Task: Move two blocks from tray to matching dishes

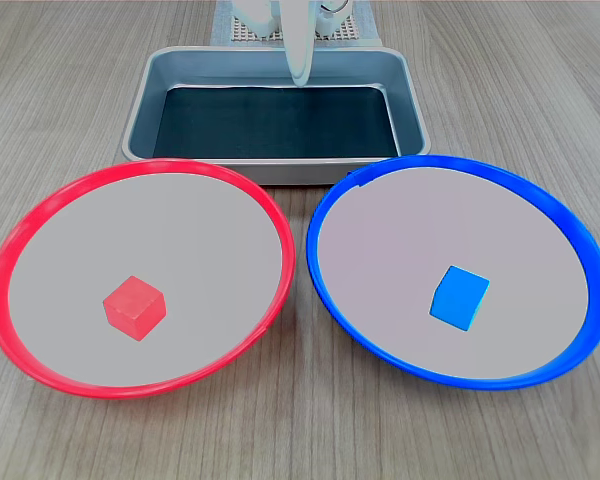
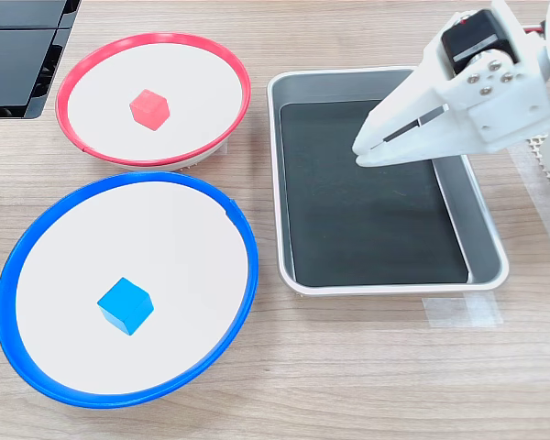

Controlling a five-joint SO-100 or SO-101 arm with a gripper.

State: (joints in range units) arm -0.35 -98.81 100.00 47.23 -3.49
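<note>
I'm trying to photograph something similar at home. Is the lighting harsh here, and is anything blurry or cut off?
In the first exterior view the light is soft and even: the red dish throws only a faint shadow, and the arm is cropped at the top. In the second exterior view the end effector, near the camera, looks large but stays sharp, and the tray shows a mild sheen with no glare.

Readable text: none was found in either exterior view.
Labels, brands: none could be read on any surface.
Numbers, signs: none showed.
</note>
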